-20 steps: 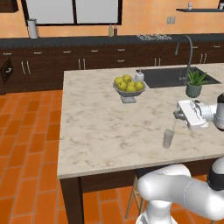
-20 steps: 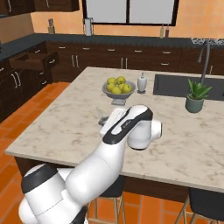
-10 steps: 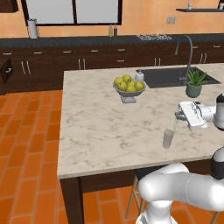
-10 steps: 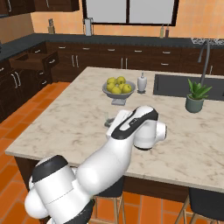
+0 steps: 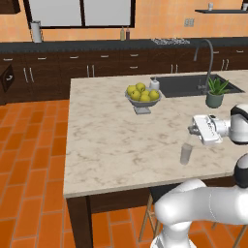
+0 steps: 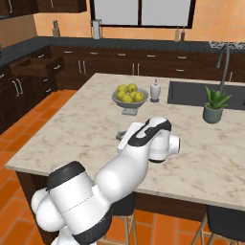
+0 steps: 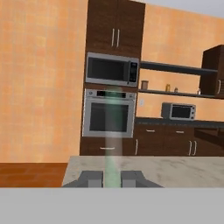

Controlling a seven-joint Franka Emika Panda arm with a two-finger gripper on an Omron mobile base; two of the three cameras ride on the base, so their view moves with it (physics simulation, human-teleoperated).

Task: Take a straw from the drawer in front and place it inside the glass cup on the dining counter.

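Observation:
My gripper is turned sideways over the dining counter, just above and right of the glass cup. In the hand view its fingertips are shut on the straw, a pale greenish stick that points away from the hand. The clear cup stands upright near the counter's front edge. From the right base view, the gripper sits beside the cup, partly behind my arm. The drawer stands pulled open in the dark cabinets at far left.
A bowl of yellow-green fruit and a white soap bottle stand mid-counter. To the right of them are the sink with its faucet, and a potted plant. A wall oven faces the hand.
The hand has edged a little lower and closer to the cup with the straw. My arm's elbow has swung up level with the counter's front edge.

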